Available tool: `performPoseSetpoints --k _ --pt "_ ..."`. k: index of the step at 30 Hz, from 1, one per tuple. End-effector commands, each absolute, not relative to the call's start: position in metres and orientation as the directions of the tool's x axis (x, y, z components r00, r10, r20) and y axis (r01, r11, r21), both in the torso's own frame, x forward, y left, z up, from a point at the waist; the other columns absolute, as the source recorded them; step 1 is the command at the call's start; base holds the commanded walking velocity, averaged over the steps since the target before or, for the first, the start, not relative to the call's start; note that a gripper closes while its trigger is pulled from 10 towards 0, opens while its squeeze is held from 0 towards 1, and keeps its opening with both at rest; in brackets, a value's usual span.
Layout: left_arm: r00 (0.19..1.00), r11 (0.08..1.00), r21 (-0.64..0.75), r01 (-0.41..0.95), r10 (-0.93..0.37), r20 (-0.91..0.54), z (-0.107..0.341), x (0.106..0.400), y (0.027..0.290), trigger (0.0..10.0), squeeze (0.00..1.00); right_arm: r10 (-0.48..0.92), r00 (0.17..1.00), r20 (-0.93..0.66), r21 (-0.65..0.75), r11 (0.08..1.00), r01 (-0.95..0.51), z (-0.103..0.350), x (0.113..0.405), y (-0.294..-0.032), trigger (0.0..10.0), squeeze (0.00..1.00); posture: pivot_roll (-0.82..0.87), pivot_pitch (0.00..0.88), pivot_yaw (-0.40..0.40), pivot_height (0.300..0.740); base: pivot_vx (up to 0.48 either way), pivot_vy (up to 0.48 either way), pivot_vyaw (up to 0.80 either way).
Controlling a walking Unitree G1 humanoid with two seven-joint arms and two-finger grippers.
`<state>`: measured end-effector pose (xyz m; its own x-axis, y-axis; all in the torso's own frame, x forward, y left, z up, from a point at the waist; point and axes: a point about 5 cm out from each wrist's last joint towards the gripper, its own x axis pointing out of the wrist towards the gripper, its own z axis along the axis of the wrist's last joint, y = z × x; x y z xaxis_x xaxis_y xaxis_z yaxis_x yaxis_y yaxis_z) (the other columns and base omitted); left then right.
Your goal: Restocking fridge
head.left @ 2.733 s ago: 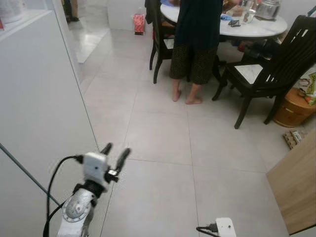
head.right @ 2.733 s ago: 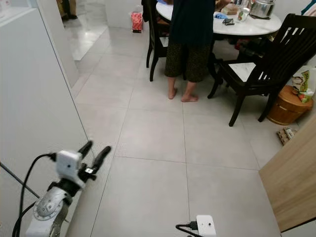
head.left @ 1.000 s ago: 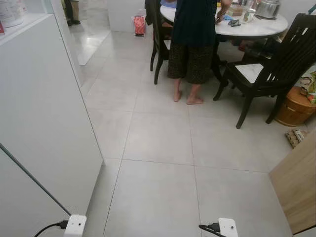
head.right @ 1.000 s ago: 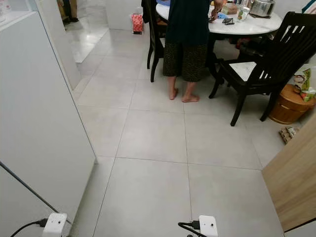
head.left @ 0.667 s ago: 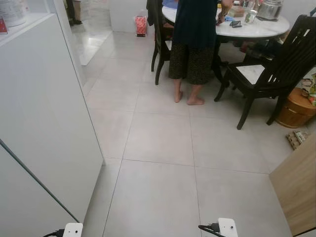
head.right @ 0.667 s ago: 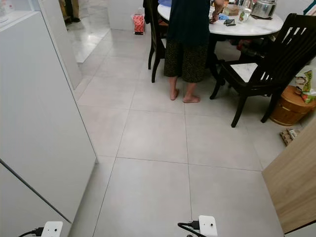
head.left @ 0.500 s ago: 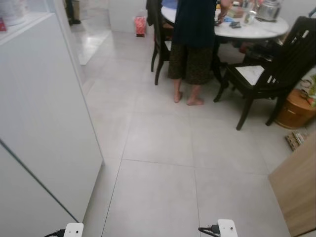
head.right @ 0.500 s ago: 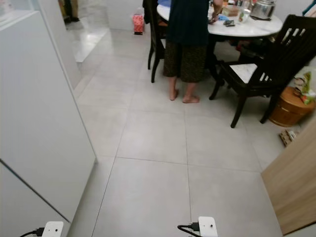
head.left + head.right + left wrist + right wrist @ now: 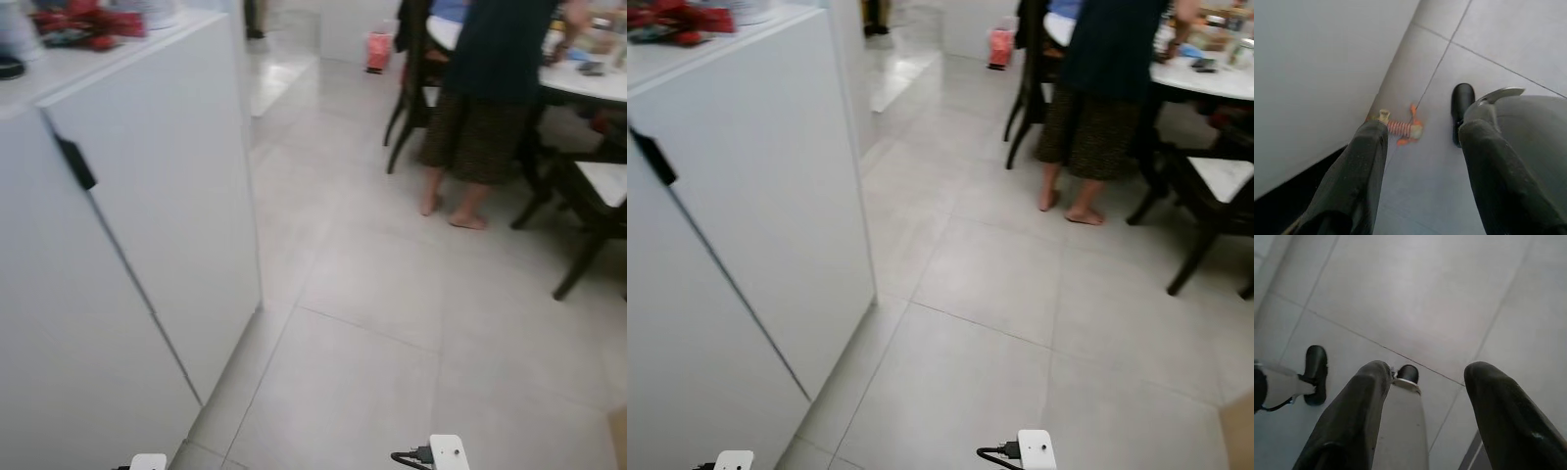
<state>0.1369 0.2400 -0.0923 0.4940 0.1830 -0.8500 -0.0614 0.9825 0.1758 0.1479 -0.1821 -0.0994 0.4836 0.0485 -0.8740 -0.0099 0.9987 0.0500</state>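
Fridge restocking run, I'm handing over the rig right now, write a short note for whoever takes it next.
Left hand: open, empty, hanging down over the floor tiles beside the white cabinet.
Right hand: open, empty, hanging over the tiled floor.
Things: no fridge or groceries can be made out. Red packets lie blurred on the cabinet top. A small orange toy lies on the floor at the cabinet's foot.
Ahead: a person stands at the round table with dark chairs.
Done: nothing can be judged as stocked.
Left: find the goods and fridge; pass wide of the person.
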Motion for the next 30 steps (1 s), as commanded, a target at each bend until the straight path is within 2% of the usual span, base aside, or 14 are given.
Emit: performPoseSetpoints --k 1,30 --pt "0.486 0.984 0.172 -0.036 0.167 -0.858 -0.094 0.133 0.237 10.0 0.0 0.045 0.467 -0.883 0.043 0.999 -0.016 -0.101 0.144 -0.183 10.0 0.0 -0.11 0.0 -0.036 0.74 0.0 0.0 0.8" --pt "0.509 0.99 0.137 -0.031 0.133 -0.85 -0.093 0.144 0.224 10.0 0.0 0.049 0.465 -0.884 0.031 0.998 -0.047 -0.099 0.148 -0.187 10.0 0.0 -0.12 0.0 -0.048 0.74 0.0 0.0 0.8"
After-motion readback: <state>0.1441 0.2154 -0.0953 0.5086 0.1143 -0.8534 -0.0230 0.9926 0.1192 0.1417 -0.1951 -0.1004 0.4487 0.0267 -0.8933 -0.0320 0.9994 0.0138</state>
